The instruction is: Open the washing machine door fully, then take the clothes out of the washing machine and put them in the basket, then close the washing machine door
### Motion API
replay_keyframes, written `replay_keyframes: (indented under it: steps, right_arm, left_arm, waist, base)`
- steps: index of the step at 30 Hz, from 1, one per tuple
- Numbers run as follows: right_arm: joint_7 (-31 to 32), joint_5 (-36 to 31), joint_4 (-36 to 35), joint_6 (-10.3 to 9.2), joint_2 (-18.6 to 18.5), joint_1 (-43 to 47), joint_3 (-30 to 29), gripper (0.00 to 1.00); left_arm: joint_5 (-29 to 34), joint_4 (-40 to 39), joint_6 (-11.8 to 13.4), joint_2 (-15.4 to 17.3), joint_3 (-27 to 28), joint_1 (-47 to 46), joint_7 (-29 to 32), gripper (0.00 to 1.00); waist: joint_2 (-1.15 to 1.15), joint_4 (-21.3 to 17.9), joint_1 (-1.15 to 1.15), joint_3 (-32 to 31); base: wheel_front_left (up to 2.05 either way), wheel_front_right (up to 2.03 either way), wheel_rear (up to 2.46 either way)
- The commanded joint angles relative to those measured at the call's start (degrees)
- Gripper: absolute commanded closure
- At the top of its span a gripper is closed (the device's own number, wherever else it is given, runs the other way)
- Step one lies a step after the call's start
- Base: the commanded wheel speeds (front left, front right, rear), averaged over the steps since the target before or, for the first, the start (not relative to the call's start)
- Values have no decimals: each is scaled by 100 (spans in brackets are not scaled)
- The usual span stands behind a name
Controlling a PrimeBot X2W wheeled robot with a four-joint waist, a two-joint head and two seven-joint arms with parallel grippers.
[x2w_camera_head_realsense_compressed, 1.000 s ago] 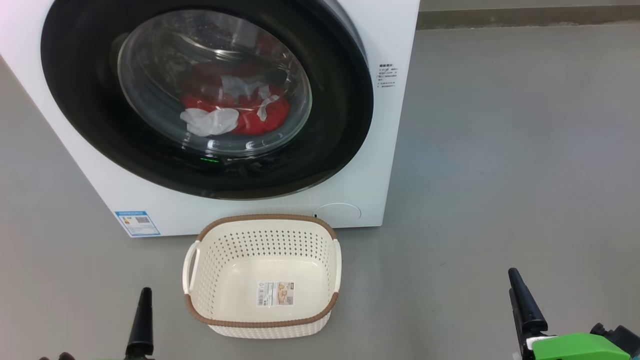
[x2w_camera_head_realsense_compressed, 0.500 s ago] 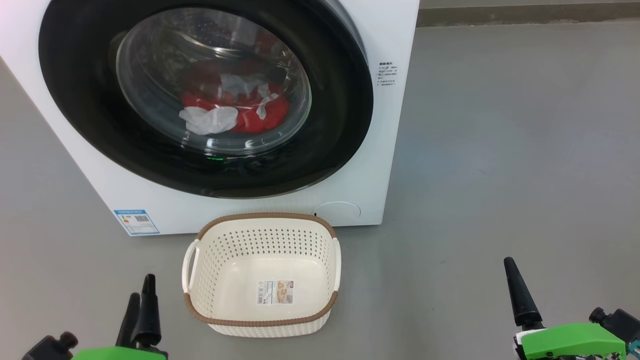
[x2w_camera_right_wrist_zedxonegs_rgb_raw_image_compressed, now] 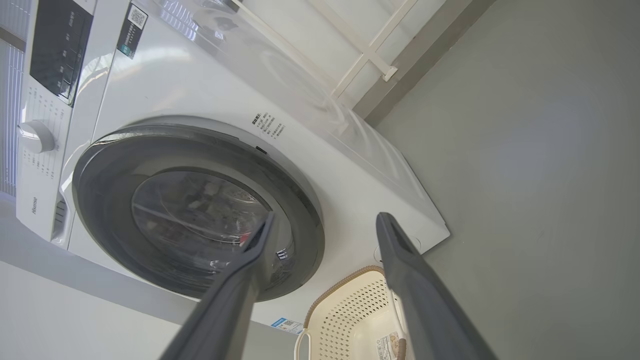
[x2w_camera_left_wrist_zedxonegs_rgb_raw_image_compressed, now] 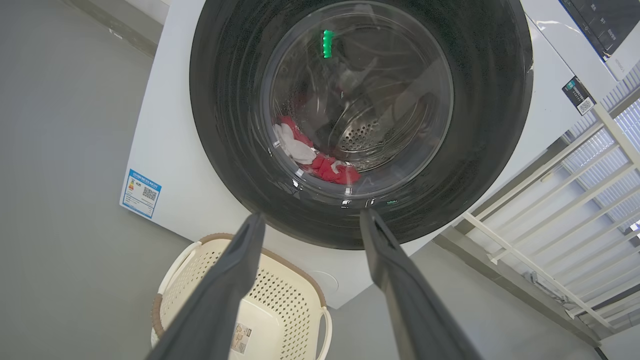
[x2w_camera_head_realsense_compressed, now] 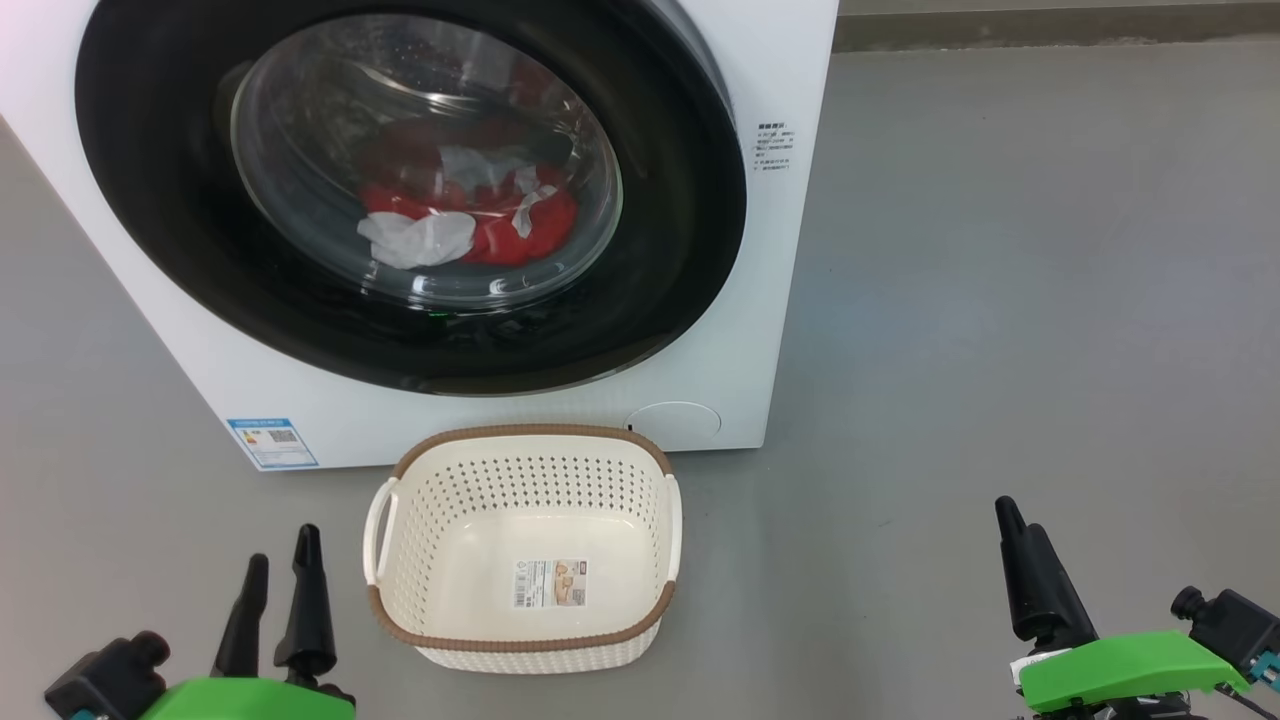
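The white washing machine (x2w_camera_head_realsense_compressed: 760,300) fills the upper left of the head view. Its washing machine door (x2w_camera_head_realsense_compressed: 660,250), black-rimmed with a glass bowl, lies against the front; I cannot tell if it is latched. Red and white clothes (x2w_camera_head_realsense_compressed: 470,225) lie in the drum behind the glass, and show as clothes (x2w_camera_left_wrist_zedxonegs_rgb_raw_image_compressed: 320,160) in the left wrist view. The cream basket (x2w_camera_head_realsense_compressed: 530,432) stands empty on the floor right before the machine. My left gripper (x2w_camera_head_realsense_compressed: 280,560) is open, low and left of the basket. My right gripper (x2w_camera_head_realsense_compressed: 1010,520) is open, far right of it. Both are empty.
Grey floor lies open to the right of the machine. A white railing (x2w_camera_left_wrist_zedxonegs_rgb_raw_image_compressed: 575,200) stands beside the machine. The control panel with a knob (x2w_camera_right_wrist_zedxonegs_rgb_raw_image_compressed: 35,136) sits at the machine's top. A blue label (x2w_camera_head_realsense_compressed: 272,442) marks its lower left corner.
Both grippers have risen further into the head view; the left one now shows both fingers and its green mount. Machine, door and basket have not moved.
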Motion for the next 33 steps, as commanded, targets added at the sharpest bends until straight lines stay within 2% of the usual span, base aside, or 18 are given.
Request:
replay_keyframes:
  steps: [1,14,33]
  right_arm:
    - [-85,-217,-206,-3,-34,-268,96,0]
    - [-320,-1119,-321,-4,-43,-329,140,0]
    - [-622,-2271,-443,-4,-58,-423,220,0]
  left_arm:
    - [261,-233,34,125,80,-290,-83,0]
    - [1497,-449,180,224,-76,-345,-321,0]
    - [2854,-667,373,372,-266,-400,-626,0]
  waist:
    - [0,2,-1,3]
    - [0,23,-1,-10]
    - [0,8,-1,-40]
  base:
    - [0,0,0]
    - [0,0,0]
    - [0,0,0]
